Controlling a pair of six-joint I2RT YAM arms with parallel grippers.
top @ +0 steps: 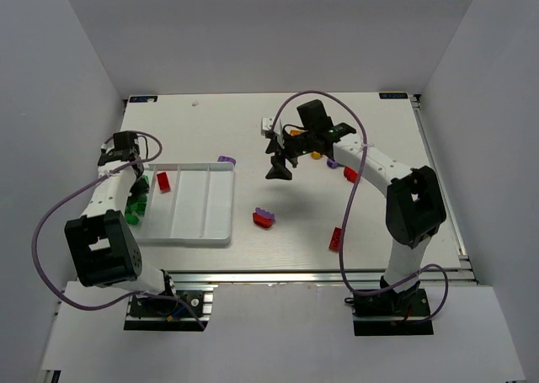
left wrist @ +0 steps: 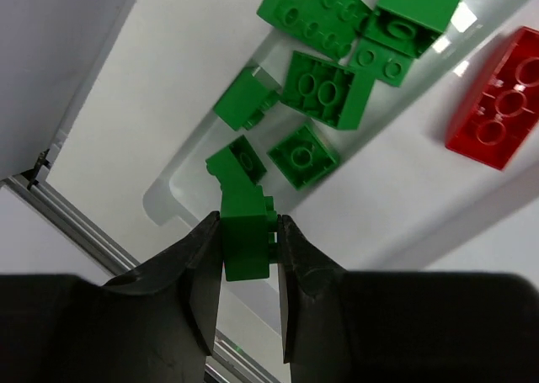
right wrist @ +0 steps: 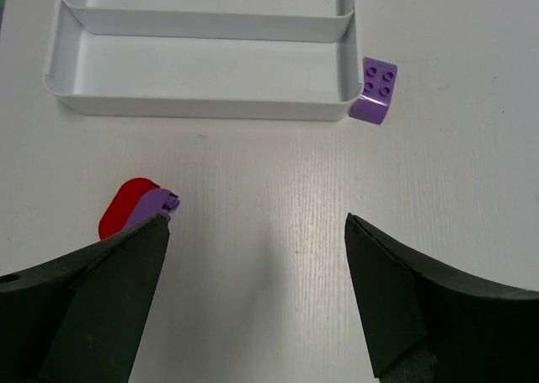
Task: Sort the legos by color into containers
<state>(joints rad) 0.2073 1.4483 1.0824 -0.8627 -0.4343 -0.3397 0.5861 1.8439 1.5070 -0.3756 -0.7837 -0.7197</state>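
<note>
left gripper clamped on green brick; grip shown only by left wrist view, not made out overhead. brick held over end rim of tray, outermost compartment; loose green bricks beyond, red brick in next lane. right gripper spread wide, nothing held, table seen between fingers. purple brick touching tray corner.

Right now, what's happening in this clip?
The left gripper is shut on a green brick, held over the tray's end compartment, where other green bricks lie. A red brick sits in the next compartment. The right gripper hangs open over the table, holding nothing, with a purple brick by the tray's corner and a red-and-purple pair nearby. More bricks lie loose on the table.
</note>
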